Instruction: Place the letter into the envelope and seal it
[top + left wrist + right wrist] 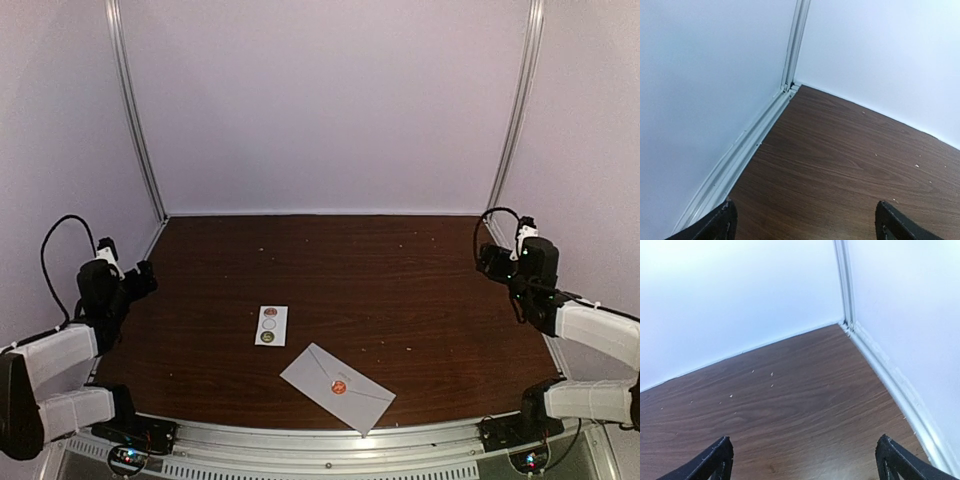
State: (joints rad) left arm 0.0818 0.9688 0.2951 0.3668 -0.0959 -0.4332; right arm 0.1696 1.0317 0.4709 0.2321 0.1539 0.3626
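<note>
Top external view: the envelope (312,376) lies flat and askew near the table's (420,270) front edge, flap down under a red round sticker (339,386); any letter inside is hidden. Thin, light and bendy, it looks best pinched at an edge. A sticker card (270,325) lies just behind. Left gripper (805,220) and right gripper (805,457) gape empty at the sides.

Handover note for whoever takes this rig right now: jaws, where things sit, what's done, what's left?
Left gripper: jaws open, empty, at the left edge of the table.
Right gripper: jaws open, empty, at the right edge.
Envelope: flat near the front edge, flap shut, red sticker on the flap's tip. Sticker card lies behind it to the left, not touching.
Done: sealing looks finished. No loose letter in view, presumably inside; cannot confirm.
Left: nothing obvious.
</note>
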